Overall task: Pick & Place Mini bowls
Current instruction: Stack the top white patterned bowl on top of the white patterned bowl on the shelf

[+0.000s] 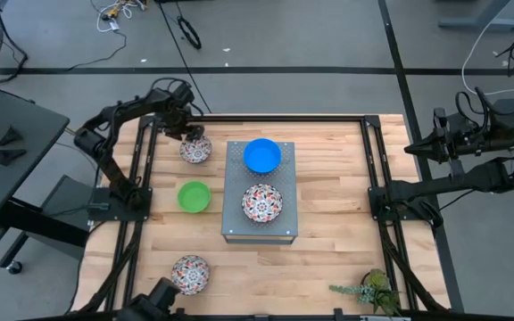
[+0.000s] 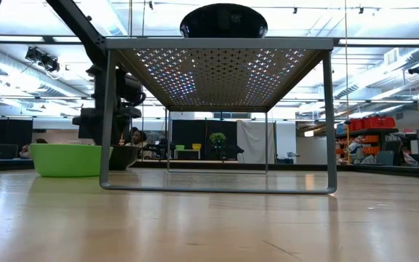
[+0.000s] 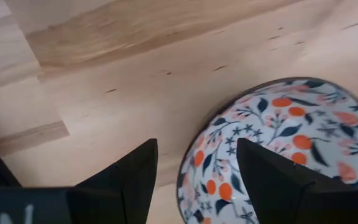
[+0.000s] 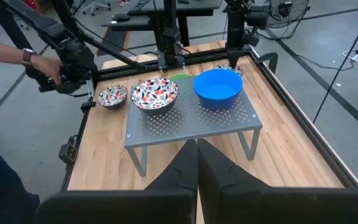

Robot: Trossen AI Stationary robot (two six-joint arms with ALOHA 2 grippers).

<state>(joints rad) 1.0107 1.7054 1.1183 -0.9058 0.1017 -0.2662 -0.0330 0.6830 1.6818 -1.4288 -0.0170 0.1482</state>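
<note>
A floral mini bowl (image 1: 195, 150) sits on the table at the far left, also in the left wrist view (image 3: 278, 137). My left gripper (image 1: 188, 134) hangs over it, pointing down, open (image 3: 197, 149). One finger is over the bowl's inside and the other outside its rim (image 3: 188, 163); I see no touch. A green bowl (image 1: 194, 196) rests on the table nearer. A blue bowl (image 1: 262, 155) and a floral bowl (image 1: 261, 202) stand on the grey perforated stand (image 1: 239, 223). Another floral bowl (image 1: 190, 274) lies near the front edge. My right gripper (image 4: 196, 155) is shut, parked high at the right.
The stand (image 4: 191, 127) fills the table's middle, open underneath. A small plant (image 1: 368, 290) stands at the near right corner. A person's hand (image 4: 39, 62) shows beyond the table's front edge, on a black device. Bare wood lies right of the stand.
</note>
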